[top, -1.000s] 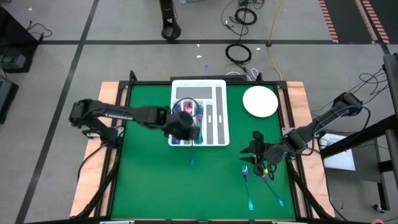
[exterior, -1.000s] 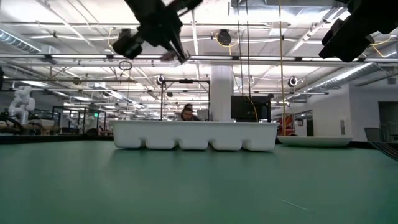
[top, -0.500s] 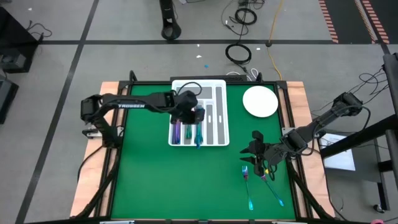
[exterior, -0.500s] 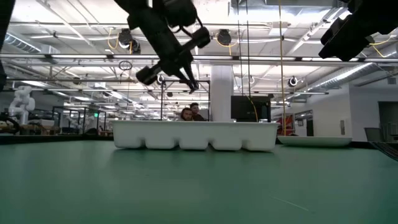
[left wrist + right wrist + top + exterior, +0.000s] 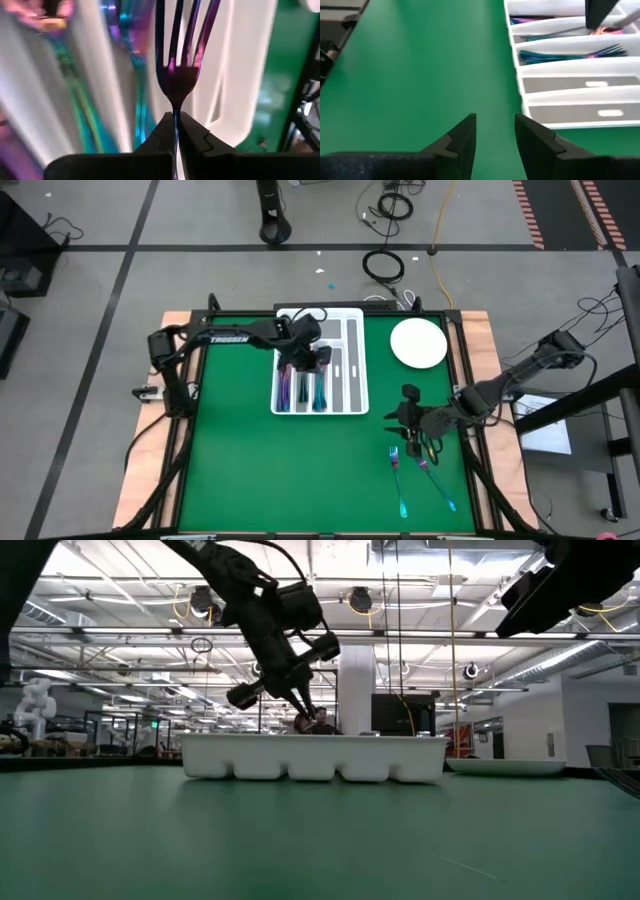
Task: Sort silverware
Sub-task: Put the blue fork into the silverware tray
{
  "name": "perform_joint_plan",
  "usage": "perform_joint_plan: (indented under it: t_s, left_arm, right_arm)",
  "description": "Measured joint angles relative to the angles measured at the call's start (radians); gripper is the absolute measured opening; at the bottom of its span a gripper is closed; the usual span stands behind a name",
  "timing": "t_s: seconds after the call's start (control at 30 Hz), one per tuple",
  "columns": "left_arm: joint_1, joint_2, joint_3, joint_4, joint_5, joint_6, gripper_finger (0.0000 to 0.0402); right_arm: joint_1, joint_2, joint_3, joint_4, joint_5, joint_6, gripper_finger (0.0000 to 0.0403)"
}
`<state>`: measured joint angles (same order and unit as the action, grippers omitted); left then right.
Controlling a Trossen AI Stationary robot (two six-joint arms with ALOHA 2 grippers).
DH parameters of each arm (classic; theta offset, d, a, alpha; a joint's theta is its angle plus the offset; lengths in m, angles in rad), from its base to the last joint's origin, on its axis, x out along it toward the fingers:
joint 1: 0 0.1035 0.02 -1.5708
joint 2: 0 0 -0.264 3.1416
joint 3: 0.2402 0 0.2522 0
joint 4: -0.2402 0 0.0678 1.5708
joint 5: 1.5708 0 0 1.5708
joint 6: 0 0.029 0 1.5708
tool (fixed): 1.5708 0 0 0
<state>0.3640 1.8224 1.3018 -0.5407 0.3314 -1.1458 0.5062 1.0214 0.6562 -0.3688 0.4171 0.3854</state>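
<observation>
My left gripper (image 5: 312,360) hovers over the white compartmented tray (image 5: 320,312), slanting down and shut on an iridescent fork (image 5: 176,75). The low view shows this gripper (image 5: 300,702) just above the tray's rim (image 5: 315,740). More silverware lies in the tray's left compartments (image 5: 285,385). My right gripper (image 5: 410,420) stands open above the green table at the right, nothing between its fingers (image 5: 465,137). Loose silverware (image 5: 396,457) lies flat on the table just near of it. My left gripper pinches the fork's handle just behind the head (image 5: 175,111) between its two fingers. The fingers lie across the fork, whose tines point roughly level toward the table's far edge. The fork is lifted clear of the tray.
A round white plate (image 5: 418,343) sits at the far right of the table. The tray's two right compartments (image 5: 352,375) show bare grey bottoms. More loose silverware (image 5: 446,500) lies near the table's front right. Open green table spreads at the left and the front.
My left gripper has carried the fork from the tray's near end toward the table's far edge and down, closer to the tray, rolling a little as it went. It has stayed shut on the fork.
</observation>
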Motion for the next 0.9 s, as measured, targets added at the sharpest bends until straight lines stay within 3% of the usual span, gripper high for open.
perform_joint_plan:
  t_s: [0.13,0.33,0.57,0.9]
  left_arm:
    - [0.018,0.067,0.077,-0.019,0.02,0.035,0.0005]
    - [0.03,0.177,0.213,-0.18,0.026,0.109,0.0005]
    - [0.027,0.222,0.236,-0.228,-0.004,0.116,0.0008]
    - [0.024,0.241,0.237,-0.228,0.004,0.169,0.0089]
  right_arm:
    - [-0.038,0.0,0.0,0.007,0.0,-0.065,0.0125]
    - [-0.084,0.0,0.0,0.012,-0.001,-0.093,0.0125]
    - [-0.093,0.0,0.0,0.0,-0.005,-0.089,0.0125]
    - [-0.093,0.0,0.0,-0.009,-0.005,-0.084,0.0125]
